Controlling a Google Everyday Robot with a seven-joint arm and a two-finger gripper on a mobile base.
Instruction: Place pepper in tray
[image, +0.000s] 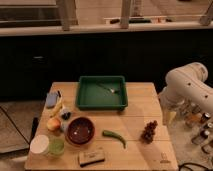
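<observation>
Pepper (114, 137) lay on the table (142, 102) in front of the tray (101, 78), slanted | gripper (169, 116) hung at the right edge, pepper leftward in view (I couldn't tell its grip state)

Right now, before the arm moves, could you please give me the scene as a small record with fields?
pepper: green, lying on the table, nearer the camera than the tray, right of the bowl
tray: green, back middle of the table; a small utensil lies inside
bowl: dark red, front left
grapes: right of the pepper
claw: raised at the table's right edge, apart from the pepper
task state: pepper not yet in tray
</observation>
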